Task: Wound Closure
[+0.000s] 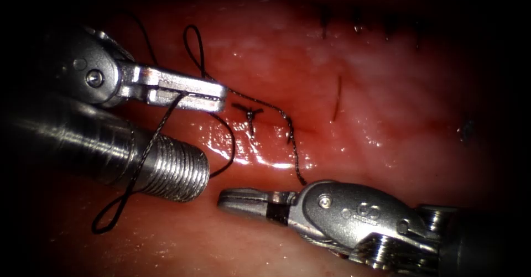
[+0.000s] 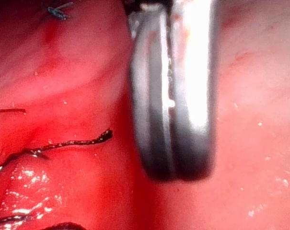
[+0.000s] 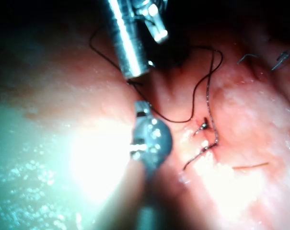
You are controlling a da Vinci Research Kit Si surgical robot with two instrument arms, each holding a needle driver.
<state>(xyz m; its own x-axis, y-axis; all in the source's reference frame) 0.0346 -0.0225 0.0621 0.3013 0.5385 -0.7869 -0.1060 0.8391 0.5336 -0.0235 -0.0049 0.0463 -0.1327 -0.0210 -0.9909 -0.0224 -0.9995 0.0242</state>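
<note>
Between the left tool's [image 1: 218, 97] closed jaws ran the thread [image 1: 265, 104], pinched near their tip. From that grip one strand rose behind the jaws into a narrow loop. Another strand left the tip and ran away from it over the tissue [image 1: 387, 89], then dropped toward the right tool's wrist, dipping into the tissue on the way. Just beyond the left tip, beside this strand, sat a small knot [image 1: 250, 111] with short ends. A third strand fell from the underside of the left jaws, crossed a threaded metal rod [image 1: 171, 169] lying just below that tool, and ended in a long loop past the rod. A further curve of thread hung below the left tip, near the rod's end, above a wet shine of red fluid [image 1: 265, 161].

The right tool [image 1: 227, 199] lay beneath the left, its jaws pressed together and pointing toward the rod, with nothing seen between them; its tip was near the rod's end but apart from it. I could not tell where the needle lay.

Farther out from both tips, a short dark strand [image 1: 337, 97] lay on the tissue, and beyond it stood a row of dark stitches [image 1: 325, 22].

From the left wrist, the closed jaws hung over the tissue with thread [image 2: 68, 143] beside them. From the right wrist, the right tool [image 3: 149, 139] lay just short of the rod [image 3: 128, 43], with thread [image 3: 209, 96] looping beside both.
</note>
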